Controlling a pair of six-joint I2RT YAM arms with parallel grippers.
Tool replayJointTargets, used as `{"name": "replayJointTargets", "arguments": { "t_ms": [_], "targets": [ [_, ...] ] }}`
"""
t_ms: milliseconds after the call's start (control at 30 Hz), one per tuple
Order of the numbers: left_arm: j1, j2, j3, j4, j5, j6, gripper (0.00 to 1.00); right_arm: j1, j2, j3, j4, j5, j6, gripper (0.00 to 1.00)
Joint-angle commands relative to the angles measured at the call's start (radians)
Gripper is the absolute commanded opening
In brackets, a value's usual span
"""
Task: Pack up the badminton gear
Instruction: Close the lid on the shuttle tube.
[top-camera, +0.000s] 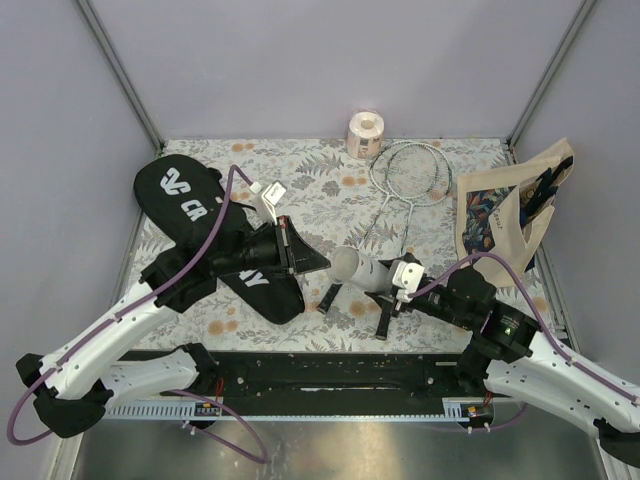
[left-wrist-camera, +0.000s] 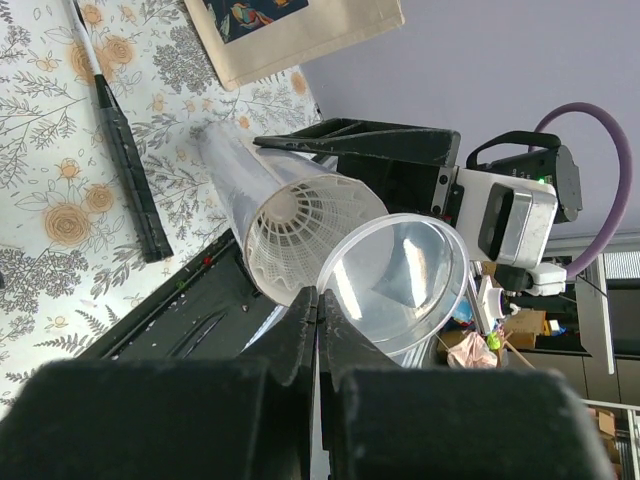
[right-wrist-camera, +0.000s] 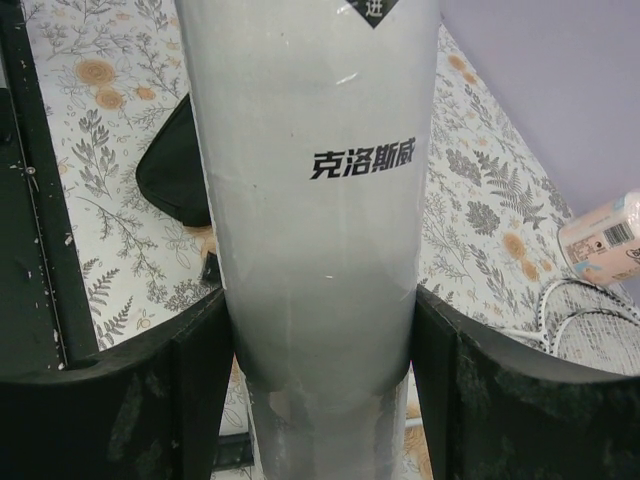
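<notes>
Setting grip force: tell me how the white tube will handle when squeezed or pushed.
The white tube is round and glossy, so likely rolls if released and may slip in the right hand. Open, shuttlecocks inside: probably light, crushable.

The top camera looks down from above and behind my bases, far enough back to take in the whole table (top-camera: 330, 190). My left wrist camera faces along its end effector (left-wrist-camera: 318, 295), close to the clear lid (left-wrist-camera: 400, 280) and the white tube (left-wrist-camera: 240, 190). My right wrist camera sits right against that tube's side (right-wrist-camera: 320, 250). All three views share it.
</notes>
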Motion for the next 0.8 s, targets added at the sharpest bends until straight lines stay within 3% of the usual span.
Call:
{"name": "replayJointTargets", "arguments": {
  "t_ms": [0, 767],
  "targets": [
    [0.005, 0.002, 0.000, 0.064, 0.024, -0.007, 0.00, 0.005, -0.003, 0.032, 0.096, -0.049, -0.017, 0.39],
    [0.005, 0.032, 0.020, -0.032, -0.069, 0.075, 0.00, 0.004, -0.011, 0.018, 0.116, -0.092, -0.019, 0.38]
  ]
}}
